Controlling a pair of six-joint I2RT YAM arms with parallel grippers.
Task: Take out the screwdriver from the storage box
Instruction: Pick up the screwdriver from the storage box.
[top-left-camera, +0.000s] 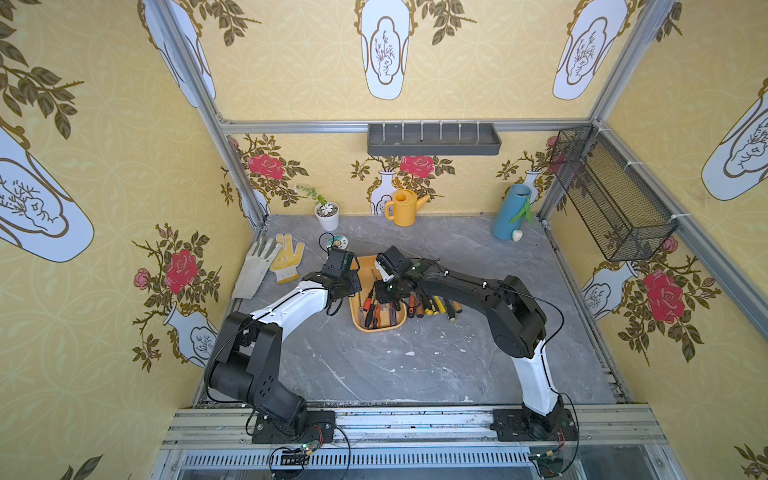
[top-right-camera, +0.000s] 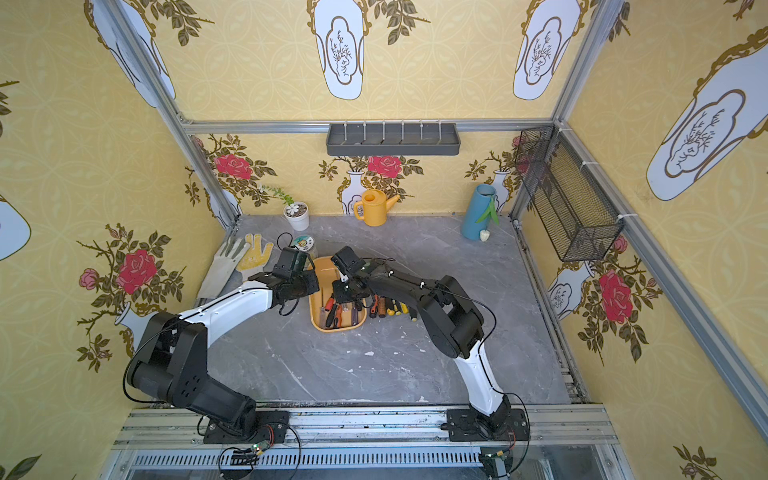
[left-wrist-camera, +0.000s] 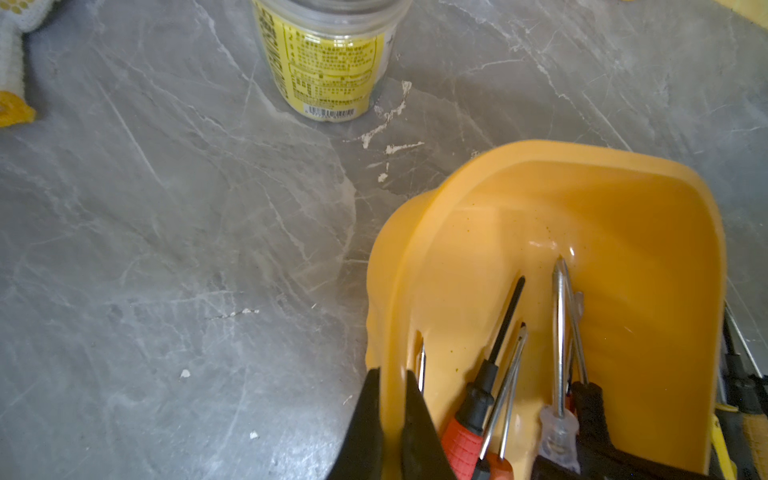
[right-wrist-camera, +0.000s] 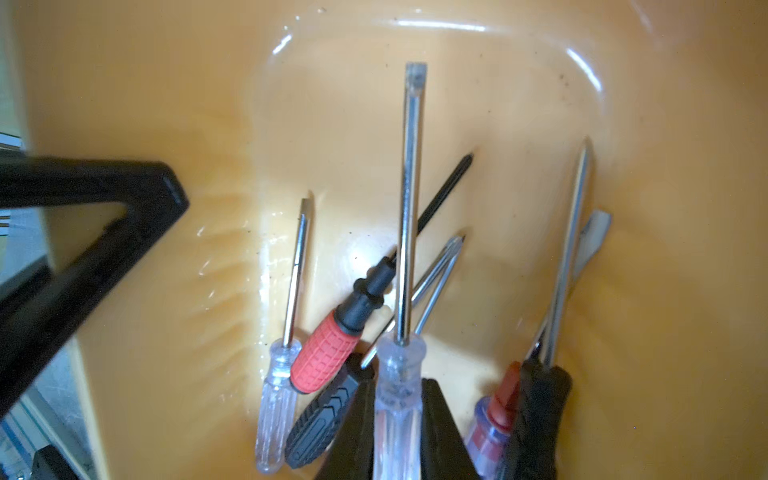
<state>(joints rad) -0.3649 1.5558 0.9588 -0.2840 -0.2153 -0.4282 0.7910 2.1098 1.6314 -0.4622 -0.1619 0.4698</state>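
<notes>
The storage box (top-left-camera: 374, 328) sits at the centre of both top views. The left gripper (left-wrist-camera: 392, 372) is pinched onto its wall, steadying it. The right gripper (right-wrist-camera: 399, 384) is clamped on the clear-handled screwdriver (right-wrist-camera: 409, 187), which lies inside the box, its shaft crossing the red-handled screwdriver (right-wrist-camera: 326, 353). The grasp looks made. The next move calls for a straight lift, clear of the neighbours.

Storage box (left-wrist-camera: 602, 216) far end bare; screwdrivers (right-wrist-camera: 324, 353) crowd near end.

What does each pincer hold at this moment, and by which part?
The right pincer grips the clear-handled screwdriver by its handle. The left pincer clamps the storage box by its side wall.
</notes>
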